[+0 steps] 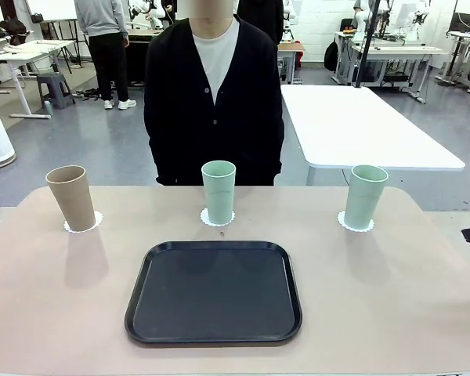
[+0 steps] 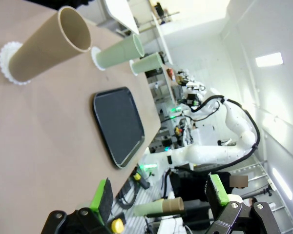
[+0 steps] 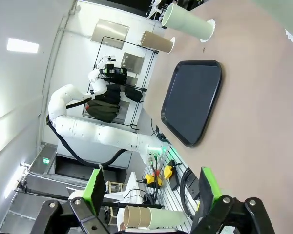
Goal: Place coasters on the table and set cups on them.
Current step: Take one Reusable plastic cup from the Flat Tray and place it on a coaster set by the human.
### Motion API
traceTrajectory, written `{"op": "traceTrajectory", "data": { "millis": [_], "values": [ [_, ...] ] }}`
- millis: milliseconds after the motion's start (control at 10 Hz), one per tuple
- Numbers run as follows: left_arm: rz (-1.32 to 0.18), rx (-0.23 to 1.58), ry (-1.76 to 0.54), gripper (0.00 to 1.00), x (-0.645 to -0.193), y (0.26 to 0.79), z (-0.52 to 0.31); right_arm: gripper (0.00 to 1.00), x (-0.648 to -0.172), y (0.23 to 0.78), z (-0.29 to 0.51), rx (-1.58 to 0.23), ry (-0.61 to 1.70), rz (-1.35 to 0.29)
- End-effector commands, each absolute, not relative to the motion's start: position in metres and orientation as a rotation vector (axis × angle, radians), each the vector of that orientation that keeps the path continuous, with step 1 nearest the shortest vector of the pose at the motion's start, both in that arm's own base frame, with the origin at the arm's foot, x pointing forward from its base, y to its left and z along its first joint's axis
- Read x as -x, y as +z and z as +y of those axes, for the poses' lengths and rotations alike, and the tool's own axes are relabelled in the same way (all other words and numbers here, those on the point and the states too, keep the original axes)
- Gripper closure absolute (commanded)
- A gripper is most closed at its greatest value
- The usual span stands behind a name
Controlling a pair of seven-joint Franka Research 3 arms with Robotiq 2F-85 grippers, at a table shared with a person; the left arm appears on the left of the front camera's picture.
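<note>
On the beige table, three cups are standing in a row along the far edge, each one sitting upright on its own white scalloped coaster. At the robot's left the tan-brown cup is resting on the left coaster; in the middle a mint-green cup is sitting on the middle coaster, directly in front of a person in a black cardigan who is standing at the far side; at the robot's right the second mint-green cup is occupying the right coaster. Nearer the robot, a black tray is lying flat with nothing on it, well apart from the cups. Behind the person a white table is standing on the grey floor. From the left wrist camera, the left gripper is hanging off beyond the table's edge with its green-padded fingers spread wide and nothing between them, the tan-brown cup showing far ahead. From the right wrist camera, the right gripper is likewise holding its fingers wide apart around empty air, off the table's side, with the tray and two cups in the distance.
</note>
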State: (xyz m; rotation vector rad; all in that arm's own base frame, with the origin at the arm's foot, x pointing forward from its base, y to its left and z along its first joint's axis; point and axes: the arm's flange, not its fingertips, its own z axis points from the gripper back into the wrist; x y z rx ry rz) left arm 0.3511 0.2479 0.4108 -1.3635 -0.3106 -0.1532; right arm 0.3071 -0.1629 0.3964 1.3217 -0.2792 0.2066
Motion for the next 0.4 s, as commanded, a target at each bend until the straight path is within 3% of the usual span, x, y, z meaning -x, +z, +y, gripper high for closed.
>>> {"op": "traceTrajectory", "data": {
  "millis": [0, 300],
  "values": [
    [-0.32, 1.361, -0.153, 0.0, -0.3504, 0.4128, 0.2483, 0.0, -0.3059, 0.3965, -0.1627, -1.326, 0.198, -0.285],
    [-0.32, 1.361, -0.153, 0.0, -0.3504, 0.4128, 0.2483, 0.0, -0.3059, 0.3965, -0.1627, -1.326, 0.198, -0.285]
  ]
}}
